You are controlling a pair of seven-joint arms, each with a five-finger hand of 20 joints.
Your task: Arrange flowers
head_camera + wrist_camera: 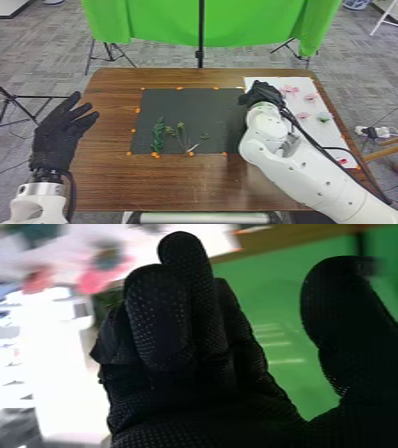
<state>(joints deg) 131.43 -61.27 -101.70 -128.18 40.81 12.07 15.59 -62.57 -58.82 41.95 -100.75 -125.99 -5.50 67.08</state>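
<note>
In the head view, my right hand [261, 94] is over the seam between the dark mat [191, 107] and the white sheet [266, 83], left of the pink flowers [290, 89]. In the right wrist view, the right hand [200, 389] has relaxed fingers, its thumb apart, and nothing visible held. A leafy green stem [158, 134] and thinner stems [181, 134] lie on the mat's lower part. Farther down the sheet are a pale flower with green [323, 117] and a red one [343, 161]. My left hand [59, 134] is open beyond the table's left side.
Orange markers [179, 88] line the mat on the brown table [178, 185]. Behind the table hangs a green cloth [160, 22] with a black stand [201, 54] before it. Another stand's legs [11, 107] are at the left, and a small white object [377, 132] is at the right.
</note>
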